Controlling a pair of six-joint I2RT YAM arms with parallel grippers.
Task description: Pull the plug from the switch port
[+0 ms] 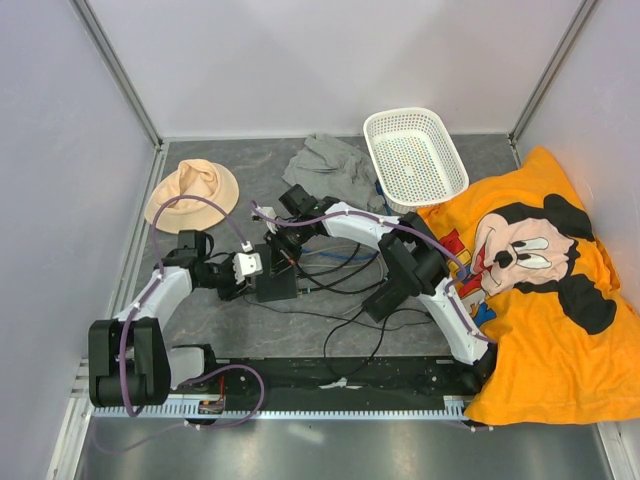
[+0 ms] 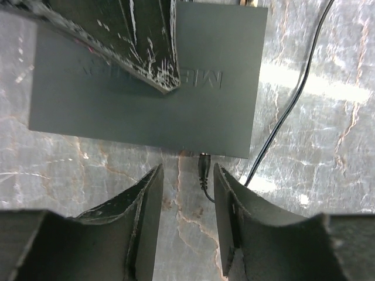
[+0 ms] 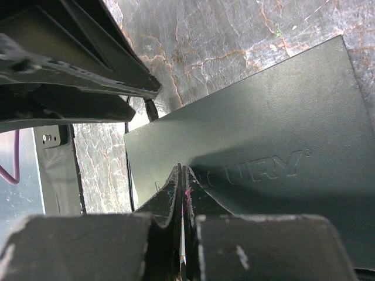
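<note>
The switch (image 1: 277, 286) is a flat black box on the marbled mat; it shows in the left wrist view (image 2: 146, 88) and the right wrist view (image 3: 263, 146). A small black plug (image 2: 204, 167) with a thin cord sits in a port on the box's edge facing the left wrist camera. My left gripper (image 2: 187, 171) (image 1: 260, 268) is open, with its fingers on either side of the plug, which lies nearer the right finger. It is not touching the plug. My right gripper (image 3: 182, 171) (image 1: 278, 248) is shut and empty, its tips pressed on the box's top.
Black and blue cables (image 1: 340, 275) trail right of the switch. A tan hat (image 1: 192, 190) lies at back left, a grey cloth (image 1: 330, 165) and a white basket (image 1: 415, 150) at the back, and an orange cartoon pillow (image 1: 530, 280) on the right.
</note>
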